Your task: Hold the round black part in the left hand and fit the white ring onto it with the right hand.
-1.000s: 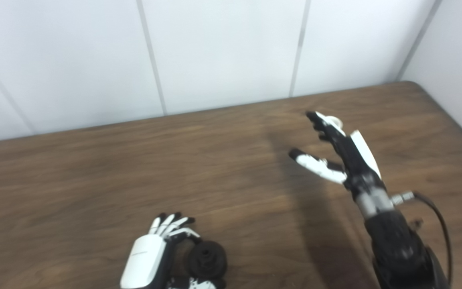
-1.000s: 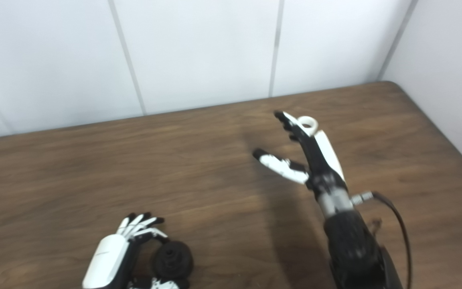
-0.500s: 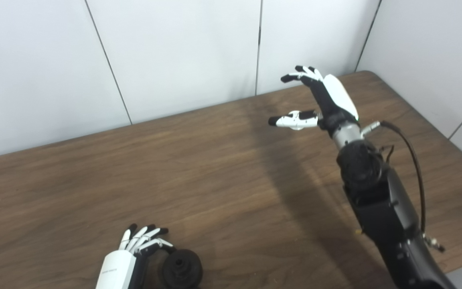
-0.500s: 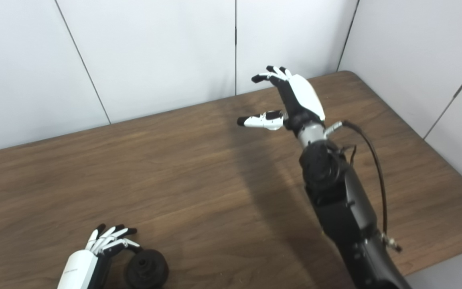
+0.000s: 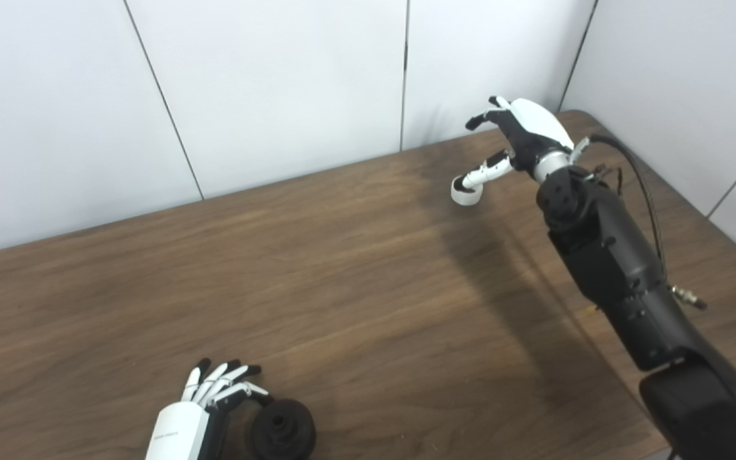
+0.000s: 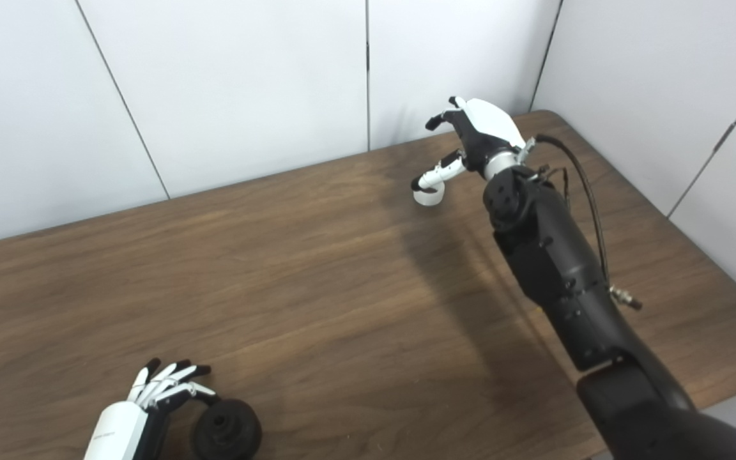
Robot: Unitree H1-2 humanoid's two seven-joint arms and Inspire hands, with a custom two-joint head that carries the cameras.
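While right hand hovers, white ring below thumb

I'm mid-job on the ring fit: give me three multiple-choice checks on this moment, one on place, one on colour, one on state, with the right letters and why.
1. Where is the round black part?
A. near table edge, in the left hand
B. far right corner
C. in the right hand

2. What colour is the ring at the right hand's thumb tip?
A. black
B. white
C. red

3. What is the left hand's state?
A. shut on the ring
B. shut on the black part
C. open

Answers: 1 A, the part is held between the left thumb and index finger. 2 B, it shows white against the wood. 3 B, the thumb and index finger are closed on the part.
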